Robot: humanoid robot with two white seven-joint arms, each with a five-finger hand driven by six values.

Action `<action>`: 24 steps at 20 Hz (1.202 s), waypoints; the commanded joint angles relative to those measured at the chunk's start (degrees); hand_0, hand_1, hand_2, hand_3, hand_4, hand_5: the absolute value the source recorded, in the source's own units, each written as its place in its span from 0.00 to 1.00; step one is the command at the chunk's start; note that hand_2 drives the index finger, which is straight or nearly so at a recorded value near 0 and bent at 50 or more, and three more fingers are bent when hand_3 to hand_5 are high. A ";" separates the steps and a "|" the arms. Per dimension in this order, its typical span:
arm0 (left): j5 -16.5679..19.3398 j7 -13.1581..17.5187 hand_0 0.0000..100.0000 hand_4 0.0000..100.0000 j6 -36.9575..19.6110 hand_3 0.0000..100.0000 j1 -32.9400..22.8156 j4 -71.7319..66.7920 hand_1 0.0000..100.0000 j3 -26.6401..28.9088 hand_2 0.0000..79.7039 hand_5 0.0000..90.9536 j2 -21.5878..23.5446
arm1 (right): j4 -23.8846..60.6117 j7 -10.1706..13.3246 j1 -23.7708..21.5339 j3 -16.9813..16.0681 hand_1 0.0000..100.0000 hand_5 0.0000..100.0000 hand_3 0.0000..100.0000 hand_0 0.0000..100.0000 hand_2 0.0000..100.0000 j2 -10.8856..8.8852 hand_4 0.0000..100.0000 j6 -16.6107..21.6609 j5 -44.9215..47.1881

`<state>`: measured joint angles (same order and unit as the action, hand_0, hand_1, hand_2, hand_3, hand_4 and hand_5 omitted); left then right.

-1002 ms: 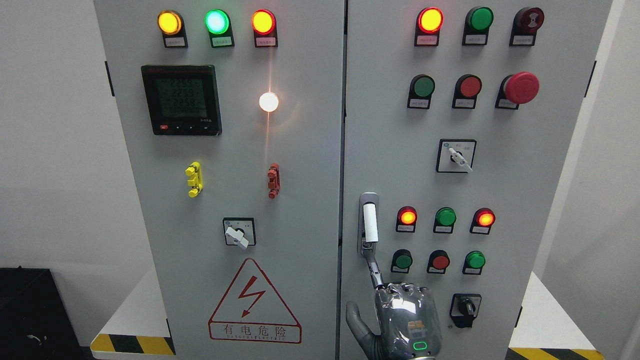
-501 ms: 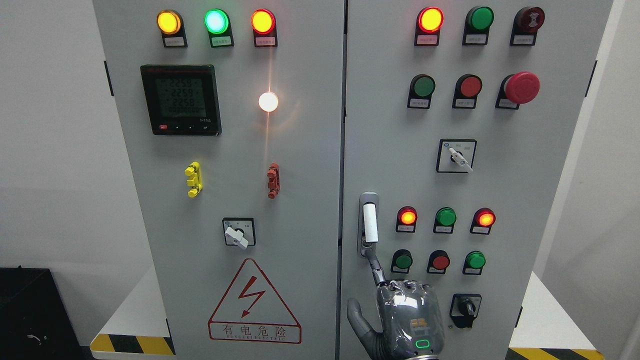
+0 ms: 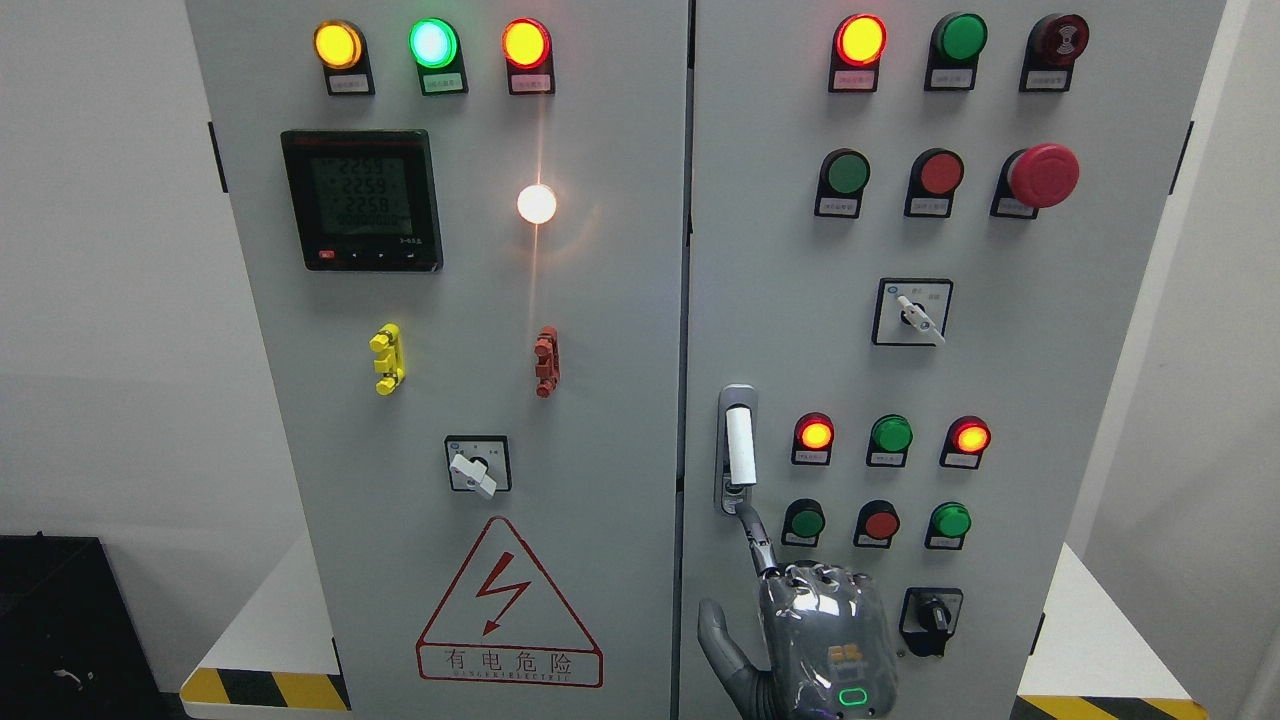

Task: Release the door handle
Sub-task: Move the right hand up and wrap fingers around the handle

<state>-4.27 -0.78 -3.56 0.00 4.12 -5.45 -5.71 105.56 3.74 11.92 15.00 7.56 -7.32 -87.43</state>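
Observation:
The door handle (image 3: 740,445), a white upright lever in a silver housing, sits at the left edge of the cabinet's right door (image 3: 1000,330). My right hand (image 3: 775,585), silver and shiny, rises from the bottom edge just below it. Its index finger (image 3: 757,540) stretches up and its tip reaches the lower end of the handle housing. The thumb sticks out to the left and the other fingers are bent at the knuckles. Nothing is held in the hand. The left arm does not show.
Lit and unlit push buttons (image 3: 886,440), a black rotary switch (image 3: 932,618) and a red emergency button (image 3: 1042,175) surround the hand on the right door. The left door carries a meter (image 3: 362,200), a selector switch (image 3: 477,465) and a red warning triangle (image 3: 508,605).
My right hand has slid slightly right and down, while its index fingertip stays at the handle's lower end. The handle has not moved.

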 commanded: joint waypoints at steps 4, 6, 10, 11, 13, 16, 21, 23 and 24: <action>-0.04 -0.01 0.12 0.00 -0.05 0.00 -0.97 0.01 0.56 0.00 0.00 0.00 0.00 | 5.10 -0.13 -0.49 -0.32 0.28 0.97 1.00 0.54 0.54 -0.26 0.96 0.20 0.24; -0.04 -0.01 0.12 0.00 -0.05 0.00 -0.97 0.01 0.56 0.00 0.00 0.00 0.00 | 5.45 -0.22 -0.49 -0.41 0.28 0.96 1.00 0.55 0.58 -0.26 0.95 0.12 0.33; -0.04 -0.01 0.12 0.00 -0.05 0.00 -0.97 0.01 0.56 0.00 0.00 0.00 0.00 | 5.80 -0.49 -0.49 -0.49 0.27 0.95 1.00 0.59 0.67 -0.09 0.94 0.20 0.41; 0.05 -0.01 0.12 0.00 -0.05 0.00 -0.97 0.01 0.56 0.00 0.00 0.00 0.00 | 5.80 -0.49 -0.49 -0.49 0.27 0.95 1.00 0.59 0.69 -0.09 0.94 0.29 0.41; 0.05 -0.01 0.12 0.00 -0.05 0.00 -0.97 0.01 0.56 0.00 0.00 0.00 0.00 | 5.71 -0.49 -0.58 -0.41 0.24 0.96 1.00 0.55 0.77 0.00 0.95 0.29 0.50; -0.04 -0.01 0.12 0.00 -0.05 0.00 -0.97 0.01 0.56 0.00 0.00 0.00 0.00 | 5.71 -0.57 -0.58 -0.41 0.23 0.98 1.00 0.49 0.85 0.00 0.98 0.29 0.59; 0.05 -0.01 0.12 0.00 -0.05 0.00 -0.97 0.01 0.56 0.00 0.00 0.00 0.00 | 5.54 -0.66 -0.31 -0.49 0.21 1.00 1.00 0.43 0.94 0.09 1.00 0.12 0.68; 0.05 -0.01 0.12 0.00 -0.05 0.00 -0.97 0.01 0.56 0.00 0.00 0.00 0.00 | 5.54 -1.53 -0.31 -0.58 0.19 1.00 1.00 0.41 0.95 0.09 1.00 -0.06 0.68; -0.04 -0.01 0.12 0.00 -0.05 0.00 -0.97 0.01 0.56 0.00 0.00 0.00 0.00 | 5.54 -1.98 -0.23 -0.58 0.19 1.00 1.00 0.40 0.96 0.09 1.00 -0.06 0.68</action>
<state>-4.25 -0.78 -3.56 0.00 4.12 -5.45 -5.71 110.51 2.49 11.49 14.58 7.54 -7.07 -86.81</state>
